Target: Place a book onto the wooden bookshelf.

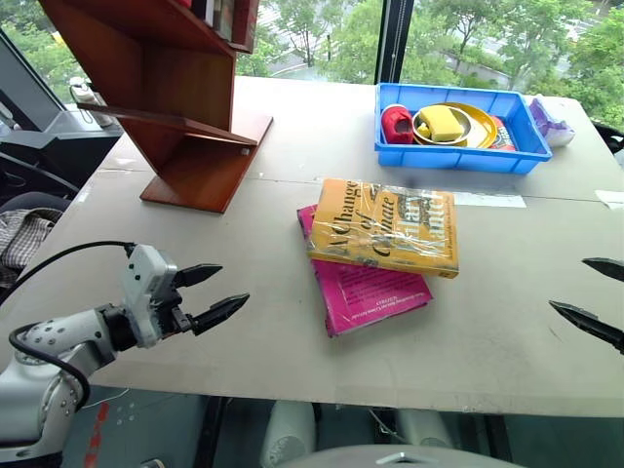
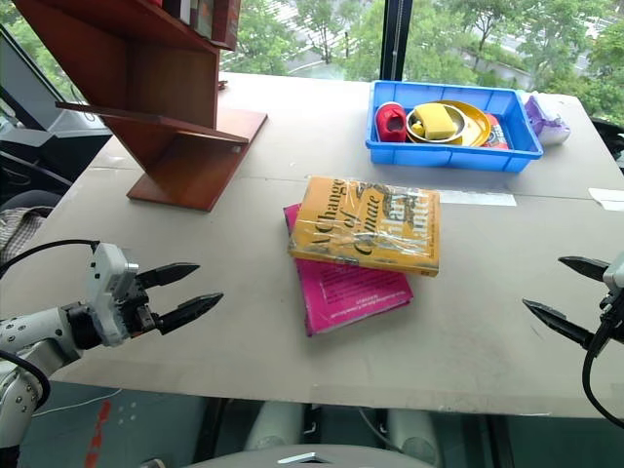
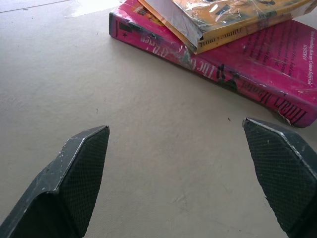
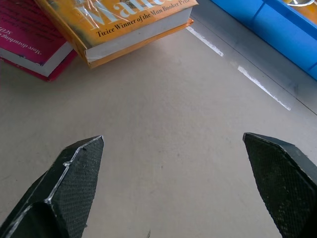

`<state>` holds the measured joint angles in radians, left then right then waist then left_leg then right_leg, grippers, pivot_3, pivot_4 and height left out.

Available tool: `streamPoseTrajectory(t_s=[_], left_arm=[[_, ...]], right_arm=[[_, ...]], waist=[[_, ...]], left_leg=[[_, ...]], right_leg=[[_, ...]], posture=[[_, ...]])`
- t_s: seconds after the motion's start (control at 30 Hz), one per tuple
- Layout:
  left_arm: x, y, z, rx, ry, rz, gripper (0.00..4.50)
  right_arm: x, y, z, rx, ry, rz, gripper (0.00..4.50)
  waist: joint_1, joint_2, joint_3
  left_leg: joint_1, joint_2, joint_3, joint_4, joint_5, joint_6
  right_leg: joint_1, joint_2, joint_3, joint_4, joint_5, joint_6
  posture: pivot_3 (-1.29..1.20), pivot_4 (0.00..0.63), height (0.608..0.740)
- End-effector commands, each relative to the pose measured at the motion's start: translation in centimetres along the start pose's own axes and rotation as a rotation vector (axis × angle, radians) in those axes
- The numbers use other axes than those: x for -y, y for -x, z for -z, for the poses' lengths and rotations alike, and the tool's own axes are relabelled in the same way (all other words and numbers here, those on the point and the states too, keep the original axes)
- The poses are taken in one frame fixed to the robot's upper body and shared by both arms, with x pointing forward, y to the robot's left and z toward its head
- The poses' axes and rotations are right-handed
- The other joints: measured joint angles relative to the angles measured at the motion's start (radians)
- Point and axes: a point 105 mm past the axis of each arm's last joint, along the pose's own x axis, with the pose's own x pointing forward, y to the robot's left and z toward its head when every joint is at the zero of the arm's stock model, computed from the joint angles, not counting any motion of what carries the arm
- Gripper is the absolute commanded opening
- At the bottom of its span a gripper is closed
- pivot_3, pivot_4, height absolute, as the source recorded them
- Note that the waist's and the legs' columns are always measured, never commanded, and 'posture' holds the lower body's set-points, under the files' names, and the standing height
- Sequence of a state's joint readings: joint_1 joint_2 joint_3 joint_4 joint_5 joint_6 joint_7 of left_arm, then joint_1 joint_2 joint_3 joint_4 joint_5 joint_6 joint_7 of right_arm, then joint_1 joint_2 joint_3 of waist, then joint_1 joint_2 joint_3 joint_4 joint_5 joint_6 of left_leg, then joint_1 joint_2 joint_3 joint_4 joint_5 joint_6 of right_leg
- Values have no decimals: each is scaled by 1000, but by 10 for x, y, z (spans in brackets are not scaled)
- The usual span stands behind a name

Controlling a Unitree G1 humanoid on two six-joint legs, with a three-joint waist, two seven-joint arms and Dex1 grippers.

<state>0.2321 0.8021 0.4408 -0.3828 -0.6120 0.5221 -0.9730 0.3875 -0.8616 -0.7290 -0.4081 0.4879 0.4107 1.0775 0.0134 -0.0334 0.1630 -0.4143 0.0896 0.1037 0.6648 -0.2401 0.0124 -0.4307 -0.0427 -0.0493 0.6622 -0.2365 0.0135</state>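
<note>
The book, a yellow-orange hardcover in a glossy wrap, lies flat in the middle of the table, resting on a pink paperback. The wooden bookshelf, reddish-brown with slanted boards, stands at the far left of the table. My left gripper hovers open over the table's near left edge, pointing toward the books and well short of them. At the near right my right gripper is open too, empty, aimed at the books. Both wrist views show the book and the pink paperback ahead of spread fingers.
A blue bin with a yellow bowl, a sponge and a red item sits at the back right. A purple-and-clear bag lies beside it. Several books stand on the shelf's upper board. Bare tabletop separates each gripper from the books.
</note>
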Motion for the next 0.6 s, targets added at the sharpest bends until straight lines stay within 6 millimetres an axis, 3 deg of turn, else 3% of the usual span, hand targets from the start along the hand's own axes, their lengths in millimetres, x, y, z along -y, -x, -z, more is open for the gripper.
streamPoseTrajectory(t_s=[0.03,0.17,0.2,0.27,0.33,0.37,0.4,0.53,0.6], left_arm=[[-1,-2,-19,47,-74,14,4441],[3,-9,-36,113,-97,57,4441],[5,-9,-40,135,-106,78,4441],[11,-10,-45,160,-109,120,4441],[23,-10,-46,153,-135,185,4441],[26,-11,-46,149,-145,203,4441],[28,-11,-46,148,-149,210,4441],[30,-13,-47,157,-152,204,4441],[31,-12,-46,161,-152,196,4441]], right_arm=[[6,0,-14,30,44,34,4458],[-3,-10,-46,130,-24,3,4458],[-6,-12,-53,145,-59,-24,4228],[-14,-21,-67,175,-125,-82,3593],[-16,-50,-69,73,-61,-44,2473],[-13,-63,-71,32,-14,-5,2311],[-11,-73,-70,0,20,29,1868],[-3,-94,-51,-186,159,103,126],[0,-104,-51,-195,139,115,54]], waist=[[0,0,0],[0,1,0],[-2,1,-1],[-5,1,-1],[-2,1,-1],[-6,0,-1],[-9,1,-1],[2,2,0],[1,2,0]], left_leg=[[0,0,0,0,0,0],[0,0,0,1,0,0],[0,0,0,0,0,0],[0,0,0,0,0,0],[0,0,0,0,0,0],[0,0,0,0,-1,1],[0,0,0,0,-1,1],[-1,-1,0,0,-1,1],[-2,-1,0,0,-1,1]], right_leg=[[0,0,0,0,0,0],[0,0,0,1,0,0],[0,0,0,1,0,0],[0,1,1,1,0,0],[0,1,3,0,2,-4],[-1,2,3,0,2,-4],[-1,2,3,-1,2,-4],[-2,1,5,0,1,-1],[-3,1,5,-1,2,-4]], posture=[[0,150,740],[0,150,740],[0,150,740],[0,150,740],[0,150,740],[0,150,740],[0,150,740],[0,150,740],[0,150,740]])
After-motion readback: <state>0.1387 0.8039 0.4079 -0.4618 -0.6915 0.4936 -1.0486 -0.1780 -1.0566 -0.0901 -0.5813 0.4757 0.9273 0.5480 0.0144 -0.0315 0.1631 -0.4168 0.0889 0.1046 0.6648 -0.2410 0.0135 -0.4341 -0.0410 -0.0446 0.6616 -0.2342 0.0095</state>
